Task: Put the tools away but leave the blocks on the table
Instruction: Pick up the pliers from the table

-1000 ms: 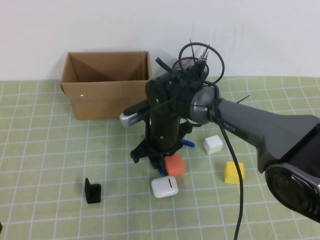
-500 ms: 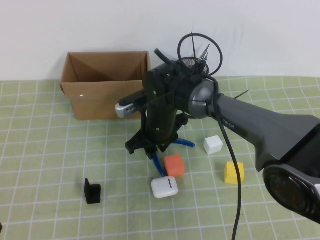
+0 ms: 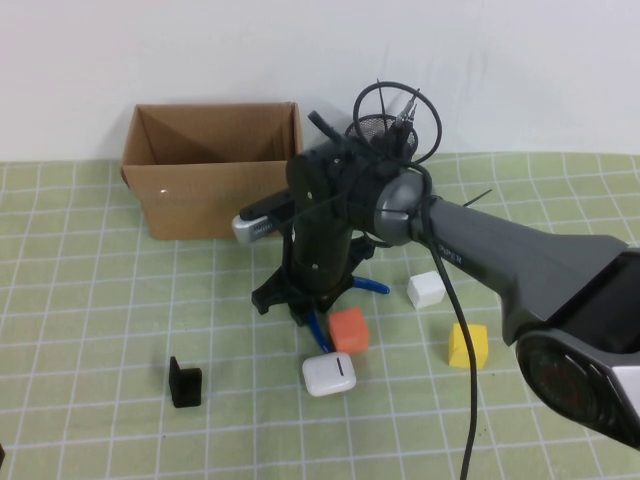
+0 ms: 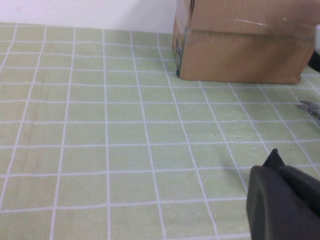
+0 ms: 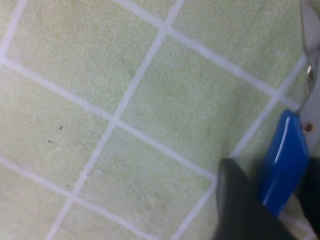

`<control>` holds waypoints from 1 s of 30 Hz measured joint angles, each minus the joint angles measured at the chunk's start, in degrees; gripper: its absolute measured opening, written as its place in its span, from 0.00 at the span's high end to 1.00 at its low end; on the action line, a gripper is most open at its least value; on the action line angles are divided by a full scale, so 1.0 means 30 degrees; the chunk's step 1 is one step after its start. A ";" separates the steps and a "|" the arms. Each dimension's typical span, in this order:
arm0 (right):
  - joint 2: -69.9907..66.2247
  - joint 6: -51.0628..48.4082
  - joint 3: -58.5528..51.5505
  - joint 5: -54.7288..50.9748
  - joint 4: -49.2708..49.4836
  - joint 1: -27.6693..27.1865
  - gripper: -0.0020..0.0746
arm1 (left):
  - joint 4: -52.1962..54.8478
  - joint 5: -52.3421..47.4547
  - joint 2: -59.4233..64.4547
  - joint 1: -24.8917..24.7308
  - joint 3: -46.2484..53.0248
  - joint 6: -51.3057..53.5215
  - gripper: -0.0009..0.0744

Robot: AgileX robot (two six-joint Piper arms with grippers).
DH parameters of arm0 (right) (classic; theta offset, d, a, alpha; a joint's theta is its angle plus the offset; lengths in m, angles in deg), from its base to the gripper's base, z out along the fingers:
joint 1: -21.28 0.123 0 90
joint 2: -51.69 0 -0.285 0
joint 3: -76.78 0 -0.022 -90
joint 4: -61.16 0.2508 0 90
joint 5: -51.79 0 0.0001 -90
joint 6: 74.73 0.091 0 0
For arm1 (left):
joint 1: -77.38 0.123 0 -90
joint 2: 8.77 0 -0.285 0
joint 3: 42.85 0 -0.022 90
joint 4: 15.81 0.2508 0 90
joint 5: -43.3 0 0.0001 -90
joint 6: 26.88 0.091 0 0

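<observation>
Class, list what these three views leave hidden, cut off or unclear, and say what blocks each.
1. High view: the right gripper and most of the blue-handled pliers sit under the arm's wrist; a firm grip cannot be confirmed.
2. Right wrist view: the pliers run off the frame edge.
3. High view: the left gripper is outside the frame.
4. High view: the cardboard box front wall hides its floor.

Three blocks sit on the desk (image 3: 90, 330): one orange (image 3: 348, 329), one white (image 3: 426, 289), one yellow (image 3: 467, 345). One blue-handled pliers (image 3: 372, 286), one cardboard box (image 3: 212, 180), one white earbud case (image 3: 329, 374), one black bracket (image 3: 184, 383), and apparently one mesh cup (image 3: 372, 128).
</observation>
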 joint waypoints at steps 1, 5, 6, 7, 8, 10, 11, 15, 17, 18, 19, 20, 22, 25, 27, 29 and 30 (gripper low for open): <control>-0.0024 0.0000 0.0034 0.0000 0.0041 -0.0041 0.69 | 0.0000 0.0000 0.0000 0.0000 0.0000 0.0000 0.99; -0.0120 0.0000 0.0107 0.0000 0.0041 -0.0195 0.84 | 0.0000 0.0000 0.0000 0.0000 0.0000 0.0000 0.99; -0.0120 0.0000 0.0107 0.0000 0.0097 -0.0216 0.88 | 0.0000 0.0000 0.0000 0.0000 0.0000 0.0000 0.99; -0.0120 0.0000 0.0107 0.0000 0.0114 -0.0216 0.89 | 0.0000 0.0000 0.0000 0.0000 0.0000 0.0000 0.99; -0.0081 0.0000 0.0107 0.0000 0.0114 -0.0216 0.89 | 0.0000 0.0000 0.0000 0.0000 0.0000 0.0000 0.99; 0.0056 0.0000 0.0064 0.0000 0.0124 -0.0216 0.89 | 0.0000 0.0000 0.0000 0.0000 0.0000 0.0000 0.99; 0.0122 0.0000 -0.0013 0.0000 0.0124 -0.0216 0.89 | 0.0000 0.0000 0.0000 0.0000 0.0000 0.0000 0.99; 0.1124 0.0000 -0.0335 0.0000 0.0157 -0.0216 0.90 | 0.0000 0.0000 0.0000 0.0000 0.0000 0.0000 0.99; 0.2134 0.0000 -0.0743 -0.0072 0.0157 -0.0145 0.90 | 0.0000 0.0000 0.0000 0.0000 0.0000 0.0000 0.99; 0.2595 0.0000 -0.0991 -0.0072 0.0157 -0.0117 0.90 | 0.0000 0.0000 0.0000 0.0000 0.0000 0.0000 0.99; 0.3211 0.0000 -0.1365 -0.0116 0.0199 -0.0055 0.90 | 0.0000 0.0000 0.0000 0.0000 0.0000 0.0000 0.99; 0.3828 -0.0090 -0.1808 -0.0213 0.0269 0.0019 0.90 | 0.0000 0.0000 0.0000 0.0000 0.0000 0.0000 0.99; 0.4899 -0.0353 -0.2859 -0.0368 0.0450 0.0214 0.90 | 0.0000 0.0000 0.0000 0.0000 0.0000 0.0000 0.99; 0.6301 -0.0723 -0.4233 -0.0580 0.0724 0.0528 0.90 | 0.0000 0.0000 0.0000 0.0000 0.0000 0.0000 0.99; 0.7125 -0.1020 -0.4741 -0.0629 0.0763 0.0705 0.90 | 0.0000 0.0000 0.0000 0.0000 0.0000 0.0000 0.99; 0.7810 -0.1584 -0.4879 -0.0270 0.0646 0.0972 0.90 | 0.0000 0.0000 0.0000 0.0000 0.0000 0.0000 0.99; 0.8054 -0.2058 -0.4908 0.0279 0.0646 0.1111 0.90 | 0.0000 0.0000 0.0000 0.0000 0.0000 0.0000 0.99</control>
